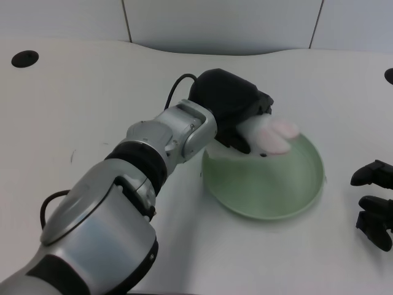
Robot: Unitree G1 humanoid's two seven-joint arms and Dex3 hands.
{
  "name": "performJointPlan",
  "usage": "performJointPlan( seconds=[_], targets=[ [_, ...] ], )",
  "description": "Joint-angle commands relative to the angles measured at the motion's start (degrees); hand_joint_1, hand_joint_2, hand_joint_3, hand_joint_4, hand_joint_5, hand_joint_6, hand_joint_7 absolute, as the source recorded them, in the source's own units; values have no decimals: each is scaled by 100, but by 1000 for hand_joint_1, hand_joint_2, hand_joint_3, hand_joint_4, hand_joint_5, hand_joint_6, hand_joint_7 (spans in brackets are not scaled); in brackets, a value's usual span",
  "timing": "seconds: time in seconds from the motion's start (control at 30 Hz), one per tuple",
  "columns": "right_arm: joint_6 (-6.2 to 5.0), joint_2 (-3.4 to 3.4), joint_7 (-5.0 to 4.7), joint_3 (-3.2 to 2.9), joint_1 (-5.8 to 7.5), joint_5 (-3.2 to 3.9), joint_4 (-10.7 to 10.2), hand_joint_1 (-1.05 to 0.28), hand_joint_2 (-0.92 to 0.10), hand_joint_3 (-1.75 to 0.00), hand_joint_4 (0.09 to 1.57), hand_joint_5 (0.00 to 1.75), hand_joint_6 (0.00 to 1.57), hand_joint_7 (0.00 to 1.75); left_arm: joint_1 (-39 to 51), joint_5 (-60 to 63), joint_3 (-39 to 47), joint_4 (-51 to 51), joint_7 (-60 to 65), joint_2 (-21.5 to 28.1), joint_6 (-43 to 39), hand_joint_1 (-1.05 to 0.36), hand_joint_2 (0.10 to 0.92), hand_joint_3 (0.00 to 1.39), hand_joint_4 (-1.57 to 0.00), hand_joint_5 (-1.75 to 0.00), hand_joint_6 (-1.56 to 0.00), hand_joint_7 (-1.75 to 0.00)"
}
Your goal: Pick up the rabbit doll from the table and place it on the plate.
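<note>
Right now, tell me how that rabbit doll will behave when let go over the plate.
The rabbit doll looks plush, so probably soft and light. Its ears stick out past the left hand, likely floppy. It should settle on the green plate without rolling.

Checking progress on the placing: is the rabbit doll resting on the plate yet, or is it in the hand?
In the hand. The left hand grips the rabbit doll over the green plate's far rim; whether it touches the plate, cannot tell.

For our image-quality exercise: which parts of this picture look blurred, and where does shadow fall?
Head view: the rabbit doll held by the left robot hand is smeared by blur, ears indistinct; the green plate stays fairly sharp; soft shadow lies under the forearm at the plate's near-left rim; lighting even.
</note>
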Motion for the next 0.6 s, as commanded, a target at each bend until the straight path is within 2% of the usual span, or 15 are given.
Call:
performJointPlan(
  seconds=[0.03,0.13,0.23,0.3,0.37,0.4,0.43,0.47,0.5,0.53,0.57,0.6],
  targets=[
    [-164,-37,83,99,54,-46,-59,-392,-921,-97,1317,1746,651,1746,-22,-277,257,7,-403,42,107,-764,921,533,-211,-327,-333,-24],
    [-169,-35,223,101,23,11,-6,-381,-921,-117,1404,1746,813,1746,-38,-411,396,-13,-496,38,197,-832,921,656,-26,-140,-122,-8],
    [-166,-58,235,112,17,13,10,-389,-917,-109,1413,1746,765,1746,-51,-785,776,-45,-652,77,188,-932,921,736,-2,-23,-20,-1],
    [-353,-67,200,136,38,-29,11,-400,-920,-99,1415,1746,753,1746,-88,-966,981,-66,-674,136,165,-1002,921,765,0,-5,-5,0],
    [-684,-85,81,222,72,-158,-4,-451,-921,-92,1477,1746,1065,1746,-154,-1100,1134,-81,-766,205,159,-1039,921,785,1,0,0,1],
    [-738,-88,80,231,68,-170,14,-462,-921,-97,1495,1746,1180,1746,-201,-1184,1219,-90,-863,254,138,-1043,921,791,1,0,0,1],
    [-704,-80,121,205,49,-138,47,-449,-921,-90,1523,1746,1273,1746,-255,-1250,1287,-101,-948,313,112,-1046,921,796,1,1,1,1],
    [-642,-70,187,167,27,-88,86,-435,-921,-84,1540,1746,1294,1746,-303,-1301,1347,-113,-1016,369,82,-1047,921,800,1,1,1,1],
    [-570,-61,229,130,9,-43,116,-422,-921,-78,1543,1746,1197,1746,-341,-1337,1393,-124,-1063,414,55,-1048,921,803,1,1,1,1],
    [-493,-53,254,93,-4,0,140,-407,-920,-67,1493,1746,931,1746,-371,-1369,1432,-133,-1102,456,28,-1048,921,806,1,1,1,1],
    [-436,-50,305,73,-14,27,164,-398,-920,-58,1440,1746,749,1746,-398,-1405,1469,-145,-1150,505,-10,-1048,921,807,1,1,1,1],
    [-420,-54,315,79,-19,20,173,-394,-921,-67,1419,1746,716,1746,-419,-1445,1506,-154,-1201,549,-46,-1048,921,809,1,1,1,1]
  ],
)
